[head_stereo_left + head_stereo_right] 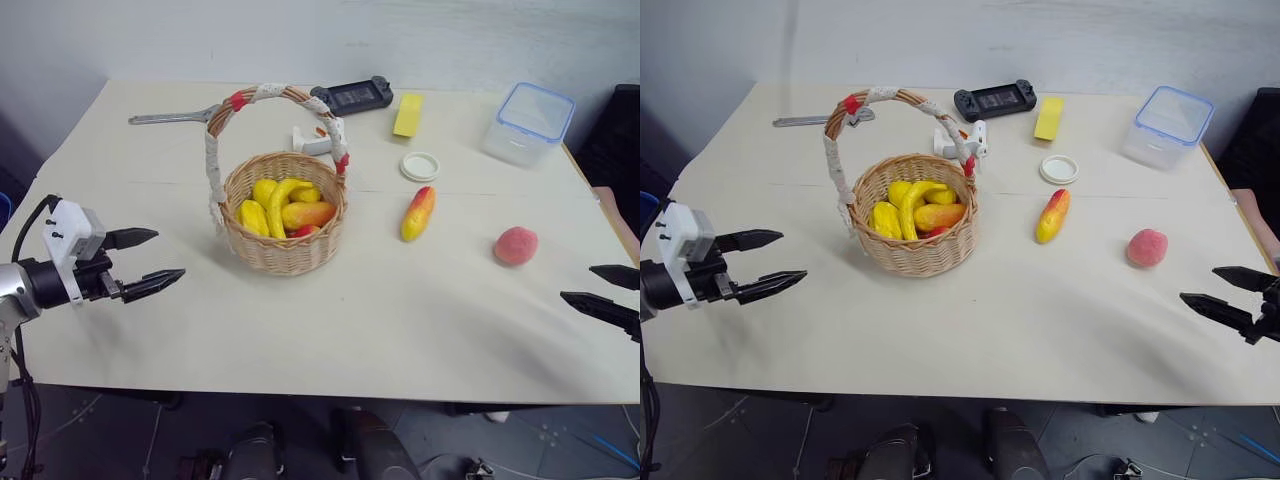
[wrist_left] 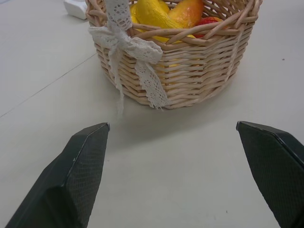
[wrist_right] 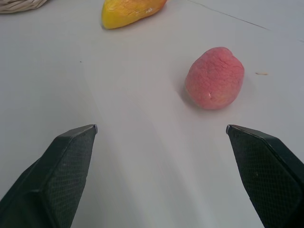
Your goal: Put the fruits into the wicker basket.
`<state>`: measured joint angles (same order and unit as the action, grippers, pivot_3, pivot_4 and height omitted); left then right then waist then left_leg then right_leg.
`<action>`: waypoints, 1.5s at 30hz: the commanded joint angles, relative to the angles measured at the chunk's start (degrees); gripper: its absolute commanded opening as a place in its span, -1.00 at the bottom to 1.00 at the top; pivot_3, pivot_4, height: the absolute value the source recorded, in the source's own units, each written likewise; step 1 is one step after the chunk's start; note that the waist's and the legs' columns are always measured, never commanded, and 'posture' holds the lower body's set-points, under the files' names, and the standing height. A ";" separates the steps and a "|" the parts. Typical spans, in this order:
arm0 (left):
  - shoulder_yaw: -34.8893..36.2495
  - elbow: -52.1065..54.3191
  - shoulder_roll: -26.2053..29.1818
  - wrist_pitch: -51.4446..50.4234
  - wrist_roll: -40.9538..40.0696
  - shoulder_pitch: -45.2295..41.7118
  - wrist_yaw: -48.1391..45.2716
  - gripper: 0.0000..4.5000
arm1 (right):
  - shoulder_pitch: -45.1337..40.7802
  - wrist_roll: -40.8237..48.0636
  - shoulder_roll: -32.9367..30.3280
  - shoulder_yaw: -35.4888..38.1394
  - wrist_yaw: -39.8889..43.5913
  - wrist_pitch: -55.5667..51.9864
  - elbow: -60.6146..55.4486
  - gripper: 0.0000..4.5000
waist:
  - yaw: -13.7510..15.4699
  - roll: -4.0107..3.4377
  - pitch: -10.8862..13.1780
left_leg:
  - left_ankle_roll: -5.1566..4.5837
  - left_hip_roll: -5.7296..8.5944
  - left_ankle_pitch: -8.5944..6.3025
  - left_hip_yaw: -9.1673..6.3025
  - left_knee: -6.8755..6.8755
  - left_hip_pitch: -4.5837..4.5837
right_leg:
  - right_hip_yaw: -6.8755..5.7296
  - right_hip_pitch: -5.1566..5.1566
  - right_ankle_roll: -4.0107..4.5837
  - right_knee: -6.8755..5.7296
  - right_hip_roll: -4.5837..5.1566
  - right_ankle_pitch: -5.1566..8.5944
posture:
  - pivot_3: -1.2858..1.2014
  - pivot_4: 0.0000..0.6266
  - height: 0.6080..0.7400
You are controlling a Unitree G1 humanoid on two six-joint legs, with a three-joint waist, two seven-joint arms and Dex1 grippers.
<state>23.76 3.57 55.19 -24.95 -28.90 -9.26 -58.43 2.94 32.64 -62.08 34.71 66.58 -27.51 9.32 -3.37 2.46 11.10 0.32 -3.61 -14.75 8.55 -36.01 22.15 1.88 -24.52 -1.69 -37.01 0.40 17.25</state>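
The left gripper [image 1: 152,260] hovers over the desk's [image 1: 300,340] left edge with jaws spread wide and empty, pointing toward the wicker basket [image 1: 285,215], which already holds bananas and other fruit. Right of the basket the yellow, red-tipped mango [image 1: 418,212] lies on the desk, the pink peach [image 1: 516,245] farther right. Near the peach, the right gripper [image 1: 607,290] waits, jaws wide apart, holding nothing.
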 commanded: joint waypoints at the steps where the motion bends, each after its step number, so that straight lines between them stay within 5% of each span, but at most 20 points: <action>1: 0.31 -0.23 0.09 0.54 -0.21 -1.35 0.13 1.00 | -0.26 0.13 0.35 3.59 -0.88 0.98 -0.93 1.00 | 0.03 0.00 0.00 | 0.00 0.00 0.00 0.00 -0.01 0.00 | 0.00 0.00 0.00 0.00 0.00 0.00 | 0.03 -0.52 1.00; 7: -0.33 1.26 0.04 -2.31 -2.28 -2.16 -0.74 1.00 | -0.87 0.97 1.15 3.78 -2.96 -0.51 -3.53 1.00 | -0.09 0.00 0.00 | 0.00 -0.01 0.00 0.00 0.00 -0.01 | 0.00 0.00 -0.01 -0.02 -0.01 0.00 | 0.03 -0.52 1.00; 14: -2.57 14.06 1.08 -13.73 -14.80 -7.49 -2.82 1.00 | -6.50 5.94 5.72 1.38 -12.40 -8.80 -15.72 1.00 | -0.03 0.03 -0.01 | 0.07 0.00 0.06 -0.03 -0.11 0.01 | 0.00 0.01 -0.06 -0.16 -0.01 -0.04 | 0.03 -0.52 1.00; 19: -6.53 19.73 -0.79 -18.70 -20.80 -15.77 0.18 1.00 | -15.55 4.20 12.73 -6.45 -26.69 -13.20 -23.26 1.00 | -0.22 0.03 -0.01 | 0.25 0.03 0.20 -0.03 -0.15 -0.05 | 0.06 -0.02 -0.07 -0.38 -0.03 -0.03 | 0.03 -0.52 1.00; 24: -13.60 18.34 -4.22 -17.96 -17.27 -24.50 3.48 1.00 | -28.39 2.64 24.87 -15.94 -43.11 -20.81 -24.61 1.00 | -0.59 0.07 -0.02 | 0.46 0.03 0.41 -0.05 -0.20 -0.08 | 0.08 -0.03 -0.07 -0.50 -0.09 -0.03 | 0.03 -0.52 1.00; 32: -17.55 16.53 -7.05 -15.04 -13.77 -28.09 3.00 1.00 | -40.97 -10.55 38.90 -23.85 -58.53 -14.73 -8.89 1.00 | -1.40 0.06 -0.01 | 0.62 0.03 0.49 -0.04 -0.14 0.09 | 0.09 -0.30 -0.03 -0.69 -0.13 0.06 | 0.03 -0.52 1.00; 45: -16.74 17.31 -6.54 -14.85 -12.33 -27.68 3.22 1.00 | -49.12 -15.86 46.49 -27.70 -55.51 -7.16 15.34 1.00 | -1.67 0.05 -0.01 | 0.68 0.02 0.59 0.05 -0.18 0.13 | 0.17 -0.48 -0.04 -0.93 -0.16 0.07 | 0.03 -0.52 1.00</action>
<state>5.53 19.49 48.02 -40.47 -41.20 -36.26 -55.48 -44.53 17.73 -15.65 7.05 10.17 -37.36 22.86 -5.03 2.52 11.09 1.00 -3.59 -14.16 8.61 -36.19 22.28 2.06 -25.00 -1.73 -37.94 0.24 17.33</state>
